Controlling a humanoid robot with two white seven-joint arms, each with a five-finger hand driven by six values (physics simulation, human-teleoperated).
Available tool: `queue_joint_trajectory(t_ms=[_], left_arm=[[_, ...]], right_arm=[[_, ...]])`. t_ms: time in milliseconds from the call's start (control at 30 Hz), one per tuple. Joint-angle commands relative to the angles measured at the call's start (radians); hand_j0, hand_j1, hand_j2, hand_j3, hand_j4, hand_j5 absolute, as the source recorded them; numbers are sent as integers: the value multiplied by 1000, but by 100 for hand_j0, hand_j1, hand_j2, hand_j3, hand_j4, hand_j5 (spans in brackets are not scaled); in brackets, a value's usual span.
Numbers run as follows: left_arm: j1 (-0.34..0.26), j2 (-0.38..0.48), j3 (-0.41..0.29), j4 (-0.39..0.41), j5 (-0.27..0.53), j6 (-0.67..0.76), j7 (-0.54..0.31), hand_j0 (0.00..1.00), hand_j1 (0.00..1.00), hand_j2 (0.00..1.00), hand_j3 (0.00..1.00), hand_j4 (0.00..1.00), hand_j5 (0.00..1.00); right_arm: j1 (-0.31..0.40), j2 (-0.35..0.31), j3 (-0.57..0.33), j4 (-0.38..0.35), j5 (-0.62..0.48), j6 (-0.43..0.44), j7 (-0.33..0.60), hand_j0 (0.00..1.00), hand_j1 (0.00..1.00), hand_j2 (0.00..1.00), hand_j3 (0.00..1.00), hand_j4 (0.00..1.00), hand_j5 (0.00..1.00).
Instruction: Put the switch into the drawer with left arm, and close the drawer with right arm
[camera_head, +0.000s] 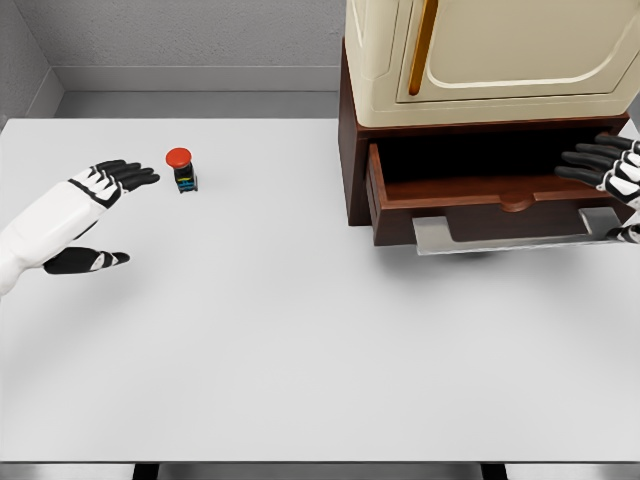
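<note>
The switch (182, 170), a small black block with a red round button on top, stands upright on the white table at the left. My left hand (105, 215) hovers just to its left, open, fingers (130, 176) stretched toward the switch and thumb lower down, a short gap from it. The brown wooden drawer (480, 200) at the right stands pulled out, with a grey metal handle along its front. My right hand (605, 170) is at the right edge beside the drawer's right end, open, its fingers pointing left over the drawer.
A cream cabinet (500, 55) with an orange handle sits on top of the brown drawer unit (352, 150). The white table (300, 340) spreads wide in front. A grey wall lies behind.
</note>
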Motion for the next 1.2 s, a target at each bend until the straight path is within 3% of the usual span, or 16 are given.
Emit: queue_joint_trajectory(t_ms=[0, 233, 367, 400, 433, 533, 633, 733, 767, 833, 967, 1067, 1167], left_arm=[[0, 0, 1, 3, 8, 1, 0, 100, 100, 100, 100, 100, 100], [2, -1, -1, 1, 12, 1, 6, 100, 100, 100, 100, 100, 100], [3, -1, -22, 0, 224, 1, 14, 100, 100, 100, 100, 100, 100], [-3, 3, -63, 0, 340, 1, 12, 100, 100, 100, 100, 100, 100], [-12, 3, -94, 0, 408, 1, 12, 100, 100, 100, 100, 100, 100], [-156, 0, -185, 4, 428, 1, 12, 100, 100, 100, 100, 100, 100], [-245, -12, -252, 11, 428, 204, 7, 100, 100, 100, 100, 100, 100], [-321, -47, -329, 84, 436, 314, 3, 100, 100, 100, 100, 100, 100], [-344, -50, -364, 115, 509, 360, 3, 100, 100, 100, 100, 100, 100], [-374, -49, -410, 162, 614, 407, 3, 100, 100, 100, 100, 100, 100], [-429, -80, -432, 260, 683, 471, 3, 100, 100, 100, 100, 100, 100], [-456, -99, -432, 316, 687, 508, 3, 100, 100, 100, 100, 100, 100], [-471, -129, -430, 385, 687, 508, 1, 100, 100, 100, 100, 100, 100]], right_arm=[[0, 5, 13, -6, 15, -19, 26, 100, 100, 100, 100, 100, 100], [-20, -11, 10, -4, 17, -19, 29, 100, 100, 100, 100, 100, 100], [-20, -17, -5, -6, 10, -19, 26, 100, 100, 100, 100, 100, 100], [-20, -26, -7, -6, 9, -19, 26, 100, 100, 100, 100, 100, 100], [-21, -29, -7, -4, 7, -19, 24, 100, 100, 100, 100, 100, 100], [-31, -54, -8, -4, -13, -19, 18, 100, 100, 100, 100, 100, 100], [-31, -80, -41, -4, -40, -19, 18, 100, 100, 100, 100, 100, 100], [-29, -87, -42, -4, -46, -19, 18, 100, 100, 100, 100, 100, 100], [-29, -87, -42, -4, -46, -19, 21, 100, 100, 100, 100, 100, 100], [-29, -81, -39, -4, -46, -19, 23, 100, 100, 100, 100, 100, 100], [-24, -75, -38, -4, -45, -19, 26, 100, 100, 100, 100, 100, 100], [-28, -70, -44, -4, -45, -19, 23, 100, 100, 100, 100, 100, 100], [-28, -69, -45, -6, -45, -19, 23, 87, 87, 87, 87, 87, 87]])
